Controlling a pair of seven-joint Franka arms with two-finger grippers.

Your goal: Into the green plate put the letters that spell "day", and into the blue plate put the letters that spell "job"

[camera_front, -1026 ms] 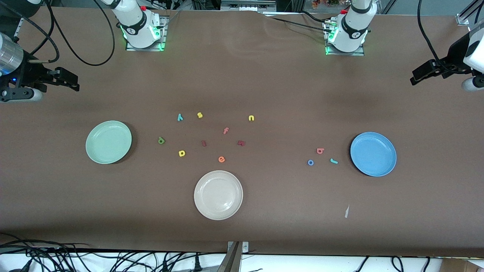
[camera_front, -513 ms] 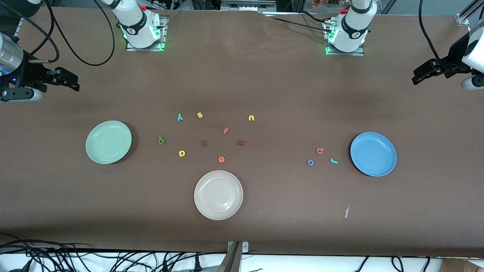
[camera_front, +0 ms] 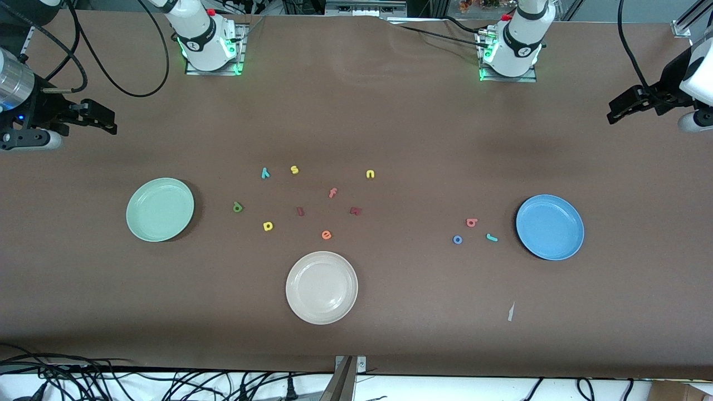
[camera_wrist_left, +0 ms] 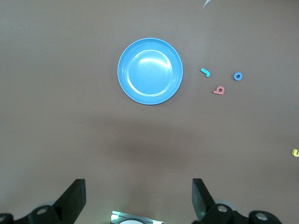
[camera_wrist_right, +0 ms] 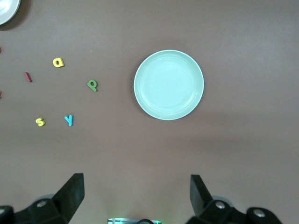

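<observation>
progress: nothing sorted | round mint-green plate [camera_front: 160, 209] and round sky-blue plate [camera_front: 550, 226] lying empty | twelve foam letters waiting on brown tabletop [camera_front: 390, 128] | left gripper [camera_wrist_left: 138, 198] and right gripper [camera_wrist_right: 136, 195] hanging wide, holding nothing

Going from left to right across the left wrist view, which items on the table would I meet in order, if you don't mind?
blue plate → teal j → pink b → blue o → a yellow letter at the edge.

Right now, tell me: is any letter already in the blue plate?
No, the blue plate is bare; the j, o and b lie beside it.
</observation>
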